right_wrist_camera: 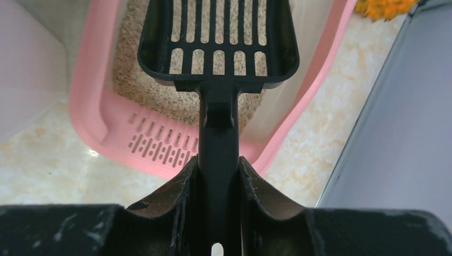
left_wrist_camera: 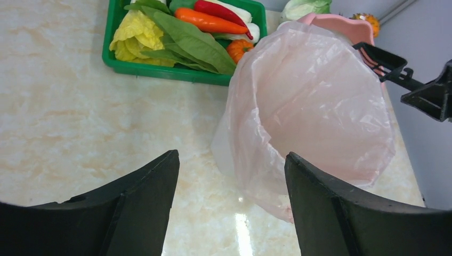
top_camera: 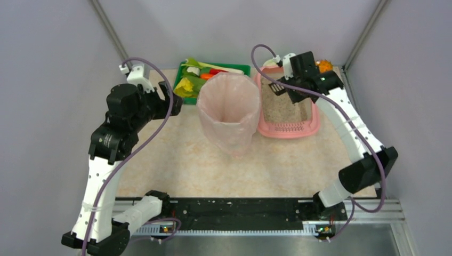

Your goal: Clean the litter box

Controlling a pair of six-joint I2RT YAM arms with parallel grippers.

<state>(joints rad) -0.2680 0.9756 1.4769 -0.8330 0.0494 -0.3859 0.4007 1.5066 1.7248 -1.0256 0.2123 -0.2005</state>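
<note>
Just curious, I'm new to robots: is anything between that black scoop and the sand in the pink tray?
Nothing visible does. The right gripper holds the black slotted plastic scoop over the pink plastic litter box, its beige litter uncovered below. The translucent pink bag-lined bin stands beside it.

Plain grey walls (top_camera: 48, 53) enclose a beige marbled tabletop (top_camera: 176, 160) with metal corner posts (top_camera: 109, 26).

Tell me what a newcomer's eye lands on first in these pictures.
The tall pink bag-lined bin stands mid-table, its mouth open. To its right, the right tool grips a black slotted scoop over the litter in the pink litter box. Beyond the bin sits a green tray of vegetables; the left tool hangs open nearby.
</note>
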